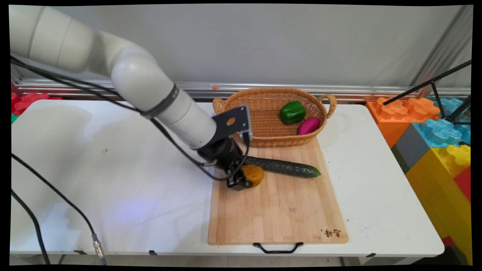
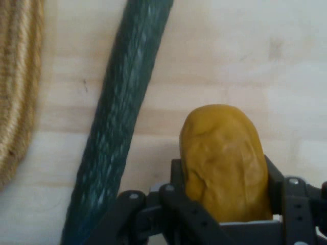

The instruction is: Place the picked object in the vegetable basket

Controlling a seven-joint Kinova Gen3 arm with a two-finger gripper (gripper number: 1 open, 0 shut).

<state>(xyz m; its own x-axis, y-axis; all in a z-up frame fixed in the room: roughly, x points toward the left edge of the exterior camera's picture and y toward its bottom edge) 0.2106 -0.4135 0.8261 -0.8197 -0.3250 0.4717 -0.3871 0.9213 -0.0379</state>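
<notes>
My black gripper (image 1: 244, 180) is down at the left part of the wooden cutting board (image 1: 278, 210), shut on a yellow-brown potato (image 1: 253, 175). In the hand view the potato (image 2: 225, 161) sits between the two fingers, pressed on both sides. A long dark green cucumber (image 1: 284, 166) lies on the board just behind the potato, and in the hand view the cucumber (image 2: 120, 122) runs along the potato's left. The two do not touch.
A wicker basket (image 1: 260, 101) stands on the back end of the board with a green bell pepper (image 1: 292, 112) and a magenta eggplant-like vegetable (image 1: 309, 125) in it; its rim (image 2: 18, 87) shows in the hand view. Big coloured blocks (image 1: 433, 128) flank the table's right side. Black cables (image 1: 56, 192) hang at the left.
</notes>
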